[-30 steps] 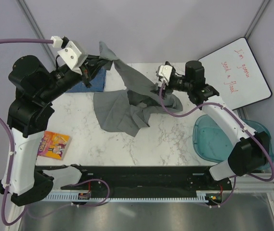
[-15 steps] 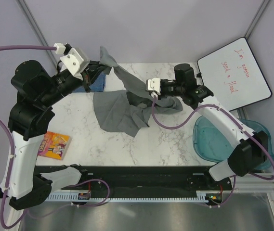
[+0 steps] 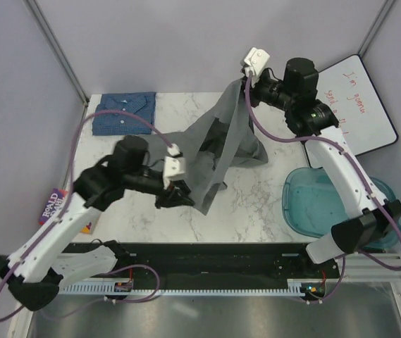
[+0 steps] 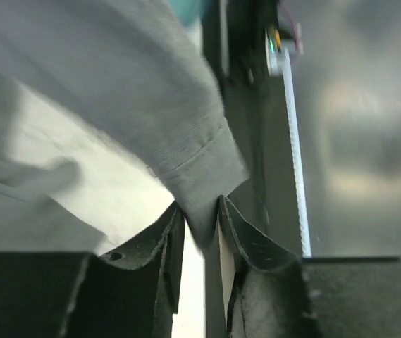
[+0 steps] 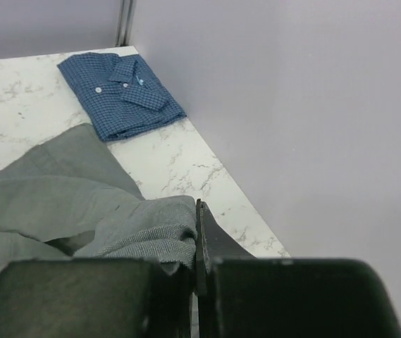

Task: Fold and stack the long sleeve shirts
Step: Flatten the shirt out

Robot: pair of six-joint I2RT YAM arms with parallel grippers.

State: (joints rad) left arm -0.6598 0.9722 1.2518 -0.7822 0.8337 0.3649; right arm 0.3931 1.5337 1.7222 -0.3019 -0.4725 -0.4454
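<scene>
The grey long sleeve shirt (image 3: 221,141) hangs stretched from my right gripper (image 3: 244,79), raised over the table's back edge. That gripper (image 5: 194,218) is shut on a bunched fold of the grey shirt (image 5: 59,190). The shirt's lower end trails on the marble near the front. My left gripper (image 3: 179,196) hovers there. In the left wrist view its jaws (image 4: 198,208) stand slightly apart, with a corner of the grey cuff (image 4: 186,162) dipping between the fingertips. The blue checked shirt (image 3: 122,113) lies folded at the back left corner (image 5: 119,95).
A colourful book (image 3: 51,204) lies at the table's left edge, partly under my left arm. A whiteboard (image 3: 359,105) leans at the back right. A teal bin (image 3: 320,204) stands off the right side. Lilac walls close the back and both sides.
My left arm brought the shirt's cuff from the back left down to the front middle, its jaws parting. My right gripper shut on the grey shirt and lifted it up and back.
</scene>
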